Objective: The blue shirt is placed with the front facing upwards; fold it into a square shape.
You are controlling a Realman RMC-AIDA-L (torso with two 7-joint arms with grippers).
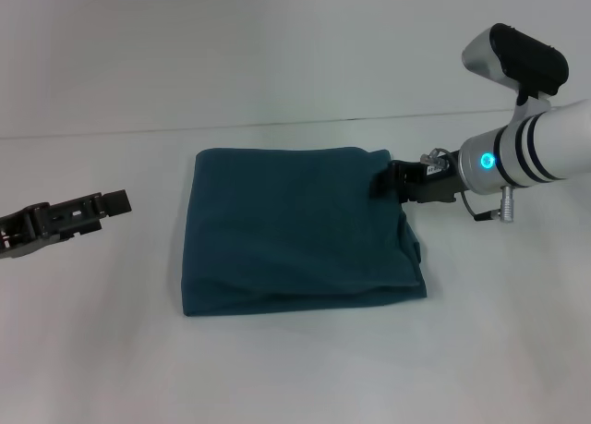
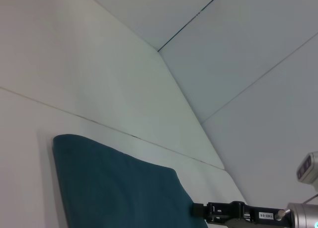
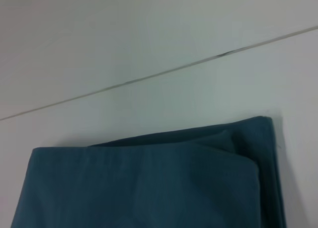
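The blue shirt [image 1: 295, 235] lies folded into a near-square teal block in the middle of the white table; its lettering and collar are hidden. It also shows in the left wrist view [image 2: 114, 188] and the right wrist view [image 3: 149, 183], where stacked layers meet at one corner. My right gripper [image 1: 382, 180] reaches in from the right, its tip at the shirt's far right corner and over the edge; it appears in the left wrist view too [image 2: 198, 209]. My left gripper [image 1: 113, 202] hovers high to the shirt's left, apart from it.
The white table [image 1: 295, 369] runs back to a seam [image 1: 277, 124] behind the shirt. The right arm's white forearm [image 1: 545, 147] with its lit blue ring stretches out over the table's right side.
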